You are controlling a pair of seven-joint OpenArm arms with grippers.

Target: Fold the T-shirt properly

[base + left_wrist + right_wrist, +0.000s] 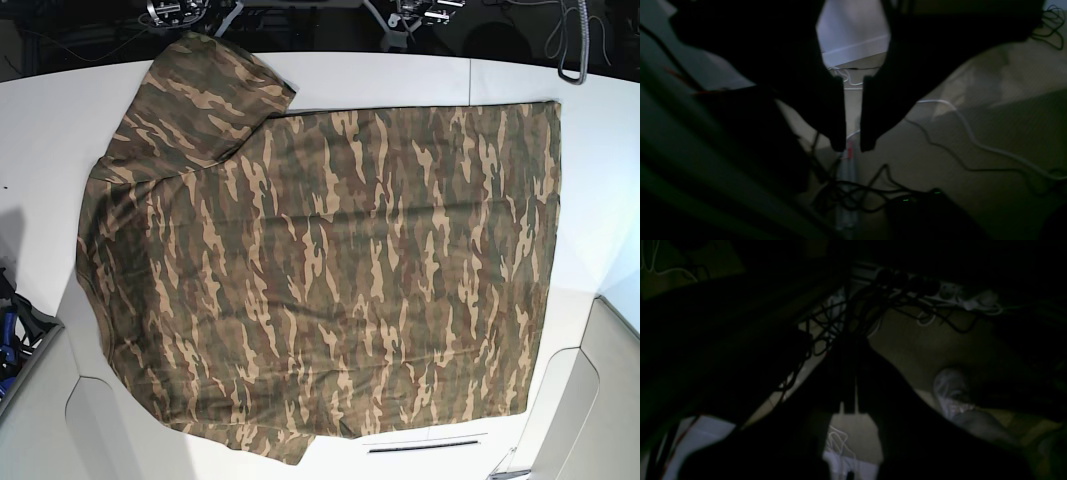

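The shirt (pixel 320 270) lies spread flat on the white table (pixel 50 130), covering most of it, one sleeve reaching to the far left corner and the straight hem along the right. Nothing is folded yet. I judge it light, limp and quick to wrinkle, so I would pinch it at the edges: hem corners on the right, shoulder and sleeve seams on the left, lifting low so it drapes and does not bunch. My left claw (pixel 852 146) hangs over the floor, jaws slightly parted, holding nothing. My right claw (pixel 849 410) is shut, holding nothing.
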